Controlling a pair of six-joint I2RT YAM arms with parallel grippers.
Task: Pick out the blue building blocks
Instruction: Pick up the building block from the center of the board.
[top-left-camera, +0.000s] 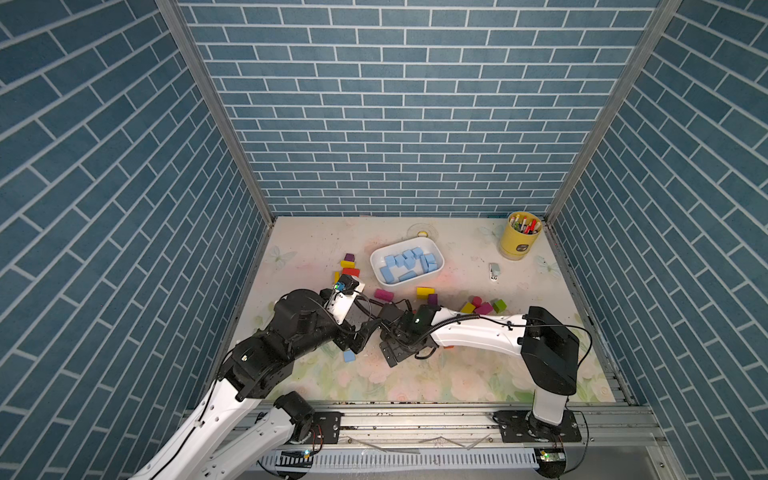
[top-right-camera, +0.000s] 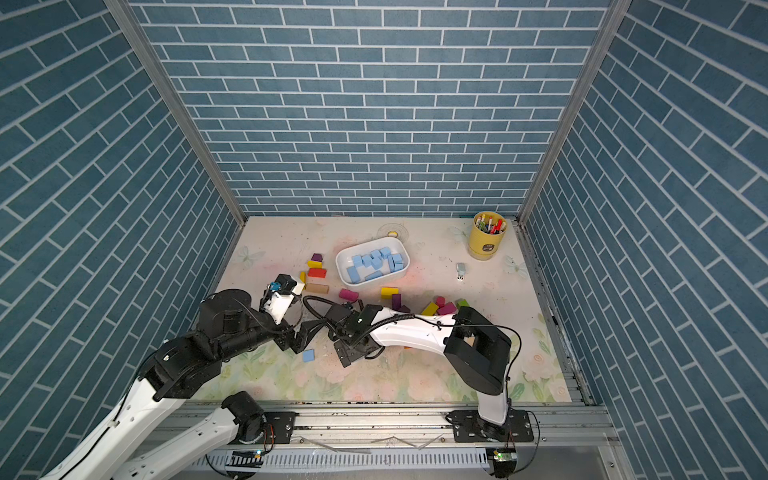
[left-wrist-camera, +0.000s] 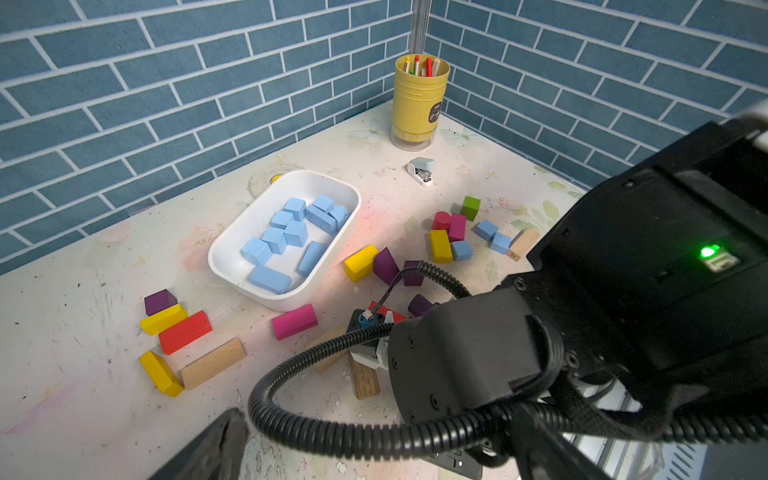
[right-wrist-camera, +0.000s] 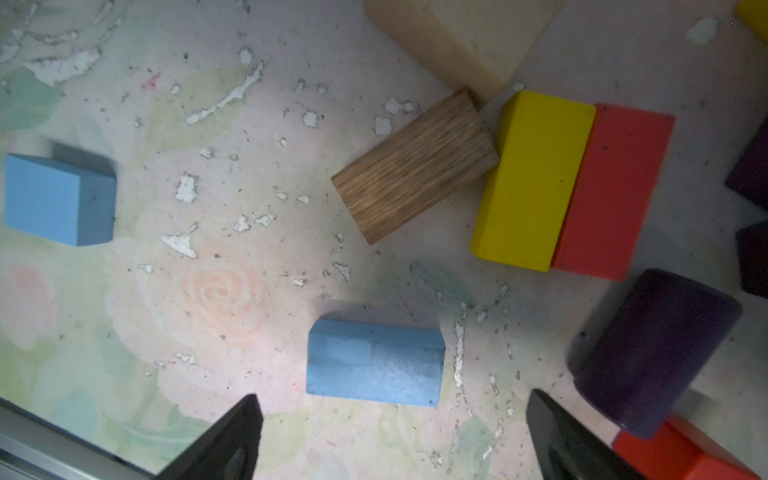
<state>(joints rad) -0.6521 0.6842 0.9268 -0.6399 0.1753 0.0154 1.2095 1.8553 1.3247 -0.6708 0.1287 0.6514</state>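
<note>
Several blue building blocks (top-left-camera: 405, 264) lie in a white tray (top-left-camera: 376, 266) at the back middle, seen too in the left wrist view (left-wrist-camera: 286, 241). One loose blue block (top-left-camera: 349, 356) rests on the table between the two grippers. Another blue block (right-wrist-camera: 374, 361) lies just ahead of my right gripper (right-wrist-camera: 390, 436), which is open and empty above it. Three more blue blocks (left-wrist-camera: 486, 229) sit in the coloured cluster to the right. My left gripper (top-left-camera: 353, 338) stands open and raised beside the right wrist; one finger (left-wrist-camera: 216, 444) shows, and the right arm hides the other.
Yellow, red and purple blocks (top-left-camera: 349, 266) lie left of the tray, a magenta one (top-left-camera: 383, 295) in front of it. A wood-grain block (right-wrist-camera: 415, 166), yellow (right-wrist-camera: 532, 178) and red (right-wrist-camera: 615, 191) blocks lie near the right gripper. A yellow pen cup (top-left-camera: 520, 241) and stapler (top-left-camera: 493, 271) stand back right.
</note>
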